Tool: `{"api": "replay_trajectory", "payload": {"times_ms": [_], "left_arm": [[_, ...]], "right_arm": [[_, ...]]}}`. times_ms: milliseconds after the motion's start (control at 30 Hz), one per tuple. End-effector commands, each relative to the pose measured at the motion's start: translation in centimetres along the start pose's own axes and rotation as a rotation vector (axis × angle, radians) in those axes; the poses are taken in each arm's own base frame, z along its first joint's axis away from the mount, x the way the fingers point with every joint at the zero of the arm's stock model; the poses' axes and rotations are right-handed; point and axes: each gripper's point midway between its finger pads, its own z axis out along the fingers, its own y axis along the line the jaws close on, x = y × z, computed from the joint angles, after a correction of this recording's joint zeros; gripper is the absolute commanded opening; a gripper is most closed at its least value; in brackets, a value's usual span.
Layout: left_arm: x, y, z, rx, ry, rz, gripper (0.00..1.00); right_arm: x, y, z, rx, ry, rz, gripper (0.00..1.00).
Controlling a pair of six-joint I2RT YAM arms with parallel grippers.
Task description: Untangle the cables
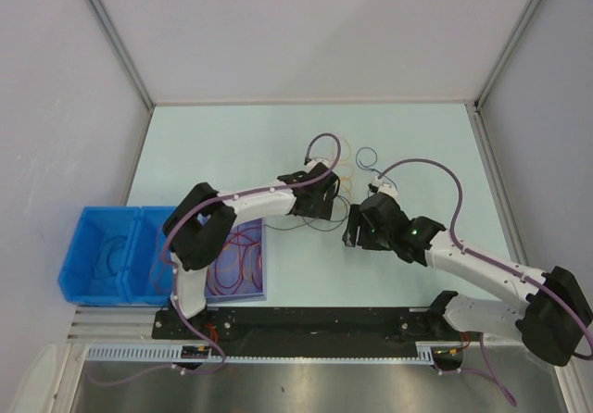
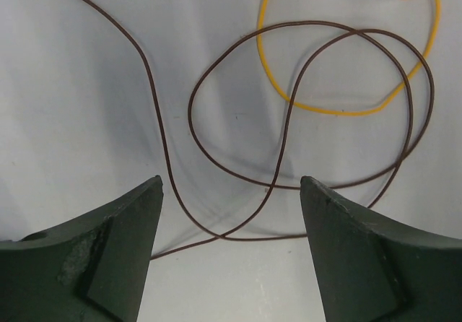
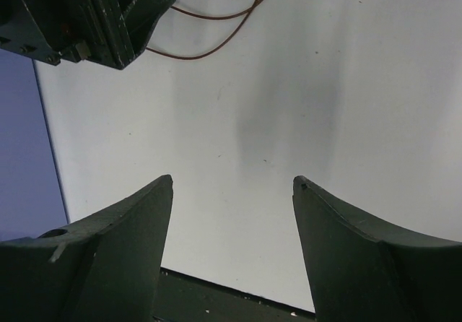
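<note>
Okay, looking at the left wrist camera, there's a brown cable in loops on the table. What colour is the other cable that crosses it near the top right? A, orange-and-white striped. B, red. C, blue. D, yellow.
D: in the left wrist view the only other cable is a yellow cable, curving in a loop that crosses the brown cable at the upper right.
</note>
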Motion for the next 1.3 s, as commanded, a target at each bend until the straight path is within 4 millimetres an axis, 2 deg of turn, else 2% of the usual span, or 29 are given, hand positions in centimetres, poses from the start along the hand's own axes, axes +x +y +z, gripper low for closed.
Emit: {"api": "replay_trajectory", "payload": {"times_ms": [0,133,300,333,367,433,500,600,700,733,767,833,900,1033,1167,1267], "left_arm": [[-1.4,-0.7,0.1,-0.028,-0.035,-0.04,0.81],[-1.4,-1.2,0.4,-0.05,-0.04,-0.035,0.78],[-0.8,-0.2,0.7,-0.14,-0.022,-0.044,0.69],[-0.8,-0.2,0.6,-0.143,-0.023,-0.044,0.66],[-0.8,-0.2,0.5,-0.142,-0.024,-0.047,0.53],[-0.5,-0.1,0.5,-0.148,-0.016,-0.055,0.43],[0.0,0.1,0.8,-0.155,-0.003,-0.055,0.38],[0.8,0.3,1.1,-0.159,0.019,-0.054,0.36],[0.9,0.4,0.9,-0.155,0.019,-0.052,0.22],[0.8,0.4,0.7,-0.152,0.016,-0.051,0.13],[0.5,0.4,0.4,-0.148,0.011,-0.048,0.08],[-0.4,0.2,-0.7,-0.126,-0.013,-0.05,0.0],[-1.1,0.1,-1.6,-0.109,-0.025,-0.042,0.0],[-3.8,-0.3,-4.5,-0.059,-0.08,-0.052,0.0],[-6.6,0.1,-8.8,-0.007,-0.15,-0.068,0.0],[-8.1,0.6,-11.3,0.01,-0.188,-0.079,0.0]], "right_arm": [[-0.8,0.1,-0.3,-0.046,-0.036,0.021,0.72],[-0.4,-0.8,-0.2,-0.049,-0.025,0.032,0.71],[-0.4,-1.5,-0.1,-0.053,-0.018,0.043,0.71],[-0.4,-1.7,-0.1,-0.052,-0.019,0.043,0.7],[-0.4,-1.8,-0.1,-0.05,-0.018,0.04,0.7],[-0.5,-2.0,-0.1,-0.052,-0.017,0.045,0.7],[-0.5,-2.3,0.0,-0.051,-0.017,0.052,0.7],[-0.6,-2.3,-0.1,-0.057,-0.017,0.058,0.7],[-0.7,-2.3,-0.3,-0.065,-0.022,0.064,0.7],[-0.7,-2.2,-0.3,-0.068,-0.023,0.067,0.7],[-0.7,-2.1,-0.4,-0.072,-0.024,0.067,0.7],[-0.7,-2.1,-0.4,-0.074,-0.024,0.069,0.7],[-0.7,-2.1,-0.4,-0.075,-0.023,0.07,0.69],[-0.8,-1.8,-0.4,-0.089,-0.029,0.085,0.68],[-0.8,-1.5,-0.5,-0.105,-0.031,0.095,0.67],[-0.8,-1.4,-0.5,-0.109,-0.033,0.096,0.66]]}}
